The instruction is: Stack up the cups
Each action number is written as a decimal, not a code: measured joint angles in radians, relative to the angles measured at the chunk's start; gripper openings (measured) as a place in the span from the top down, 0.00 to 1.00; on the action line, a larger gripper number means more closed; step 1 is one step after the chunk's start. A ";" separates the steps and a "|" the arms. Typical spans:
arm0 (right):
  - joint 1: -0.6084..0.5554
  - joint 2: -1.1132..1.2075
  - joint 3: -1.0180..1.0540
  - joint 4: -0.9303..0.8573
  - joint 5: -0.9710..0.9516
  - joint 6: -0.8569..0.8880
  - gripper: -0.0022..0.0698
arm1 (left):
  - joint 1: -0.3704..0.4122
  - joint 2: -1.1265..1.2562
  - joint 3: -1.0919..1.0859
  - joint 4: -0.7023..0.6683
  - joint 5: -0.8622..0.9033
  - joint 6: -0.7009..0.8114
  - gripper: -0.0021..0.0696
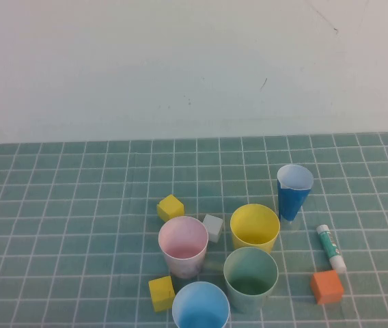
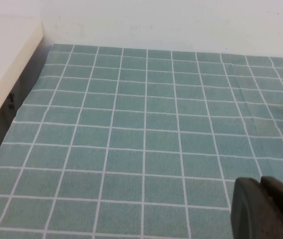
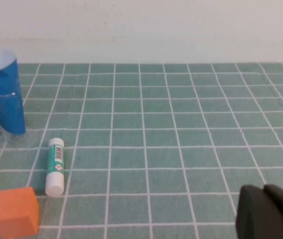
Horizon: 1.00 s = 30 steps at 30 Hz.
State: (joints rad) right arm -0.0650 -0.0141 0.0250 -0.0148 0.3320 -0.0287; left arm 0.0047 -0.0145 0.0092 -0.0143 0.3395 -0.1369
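Four wide cups stand upright in a tight group at the front centre of the green grid mat: pink cup [image 1: 183, 244], yellow cup [image 1: 255, 227], pale green cup [image 1: 250, 277] and light blue cup [image 1: 201, 307], which is cut by the front edge. None sits inside another. Neither arm shows in the high view. My left gripper [image 2: 259, 183] is shut and empty over bare mat, with no cup in its view. My right gripper [image 3: 264, 191] is shut and empty over bare mat, with none of the four cups in its view.
A narrow dark blue cup [image 1: 294, 191] stands behind the yellow one and shows in the right wrist view [image 3: 4, 97]. Two yellow cubes [image 1: 170, 207] [image 1: 161, 292], a grey cube [image 1: 213, 227], an orange cube [image 1: 327, 286] and a glue stick [image 1: 331, 249] lie around the cups.
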 joint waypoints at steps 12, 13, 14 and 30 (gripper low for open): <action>0.000 0.000 0.000 -0.011 0.000 -0.036 0.97 | 0.000 0.000 0.000 0.000 0.000 0.000 0.97; 0.000 0.000 0.000 -0.021 0.000 -0.051 0.97 | 0.000 0.000 0.000 0.000 0.000 0.000 0.97; 0.000 0.000 0.000 -0.027 0.000 -0.060 0.97 | 0.000 0.000 0.000 0.000 0.000 0.000 0.97; 0.000 0.000 0.000 -0.038 0.000 -0.107 0.97 | 0.000 0.000 0.000 0.000 0.000 0.000 0.97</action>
State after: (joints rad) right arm -0.0650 -0.0141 0.0250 -0.0523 0.3320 -0.1357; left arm 0.0047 -0.0145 0.0092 -0.0143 0.3395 -0.1369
